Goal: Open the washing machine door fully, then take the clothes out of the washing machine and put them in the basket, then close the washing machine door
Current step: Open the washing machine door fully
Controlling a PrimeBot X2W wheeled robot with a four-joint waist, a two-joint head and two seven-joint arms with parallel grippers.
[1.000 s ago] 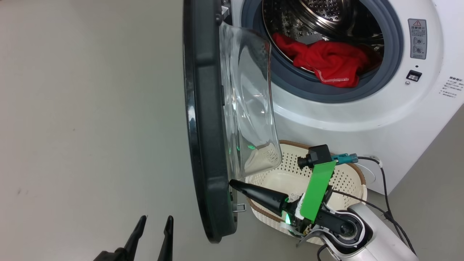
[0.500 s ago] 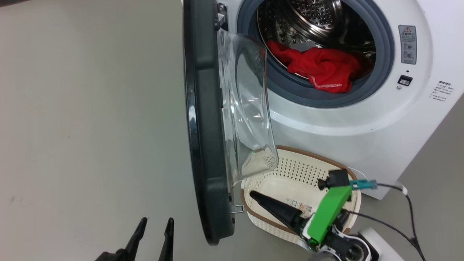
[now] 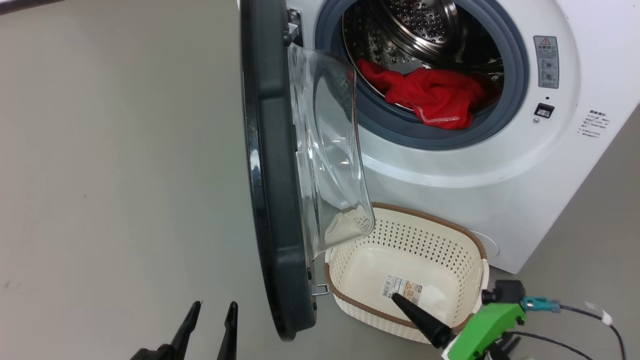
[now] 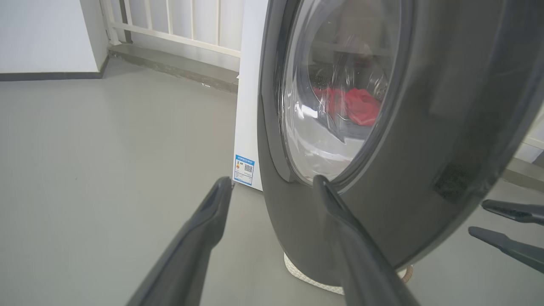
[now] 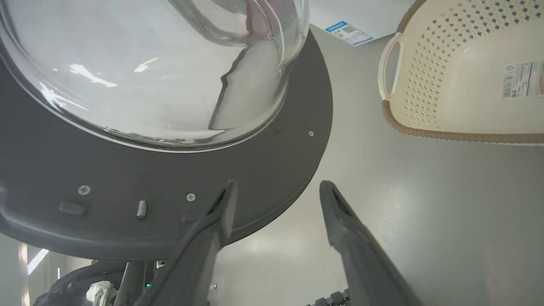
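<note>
Hazard: left tool [image 3: 215,304] and right tool [image 5: 278,187] both gape empty, while round black-rimmed glass washing machine door [image 3: 275,200], mid-frame, overhangs cream perforated plastic basket [image 3: 425,235] at lower centre, so bright red fabric clothes [image 3: 435,97] in steel drum, upper centre, could snag or miss.

One washing machine [image 3: 450,190] stands on the floor, with one drum [image 3: 430,25]. It has one washing machine door [image 3: 272,200], fitted with one glass bowl [image 3: 330,150].

There is one basket [image 3: 425,216], with one paper label [image 3: 402,287] on its floor. One white handle [image 5: 389,68] is counted at its end.

The clothes [image 3: 430,97] form one red heap; the number of separate garments cannot be told.

There are two pincers, the left pincer [image 3: 214,306] and the right pincer [image 5: 277,187]. Each has two dark fingers [image 5: 352,238], four in total.

The machine carries two stickers: one blue sticker [image 4: 244,169] and one grey warning sticker [image 3: 547,61].

Three screws [image 5: 191,196] are counted on the door's inner ring.

One green bracket [image 3: 482,330] sits on the right arm.
</note>
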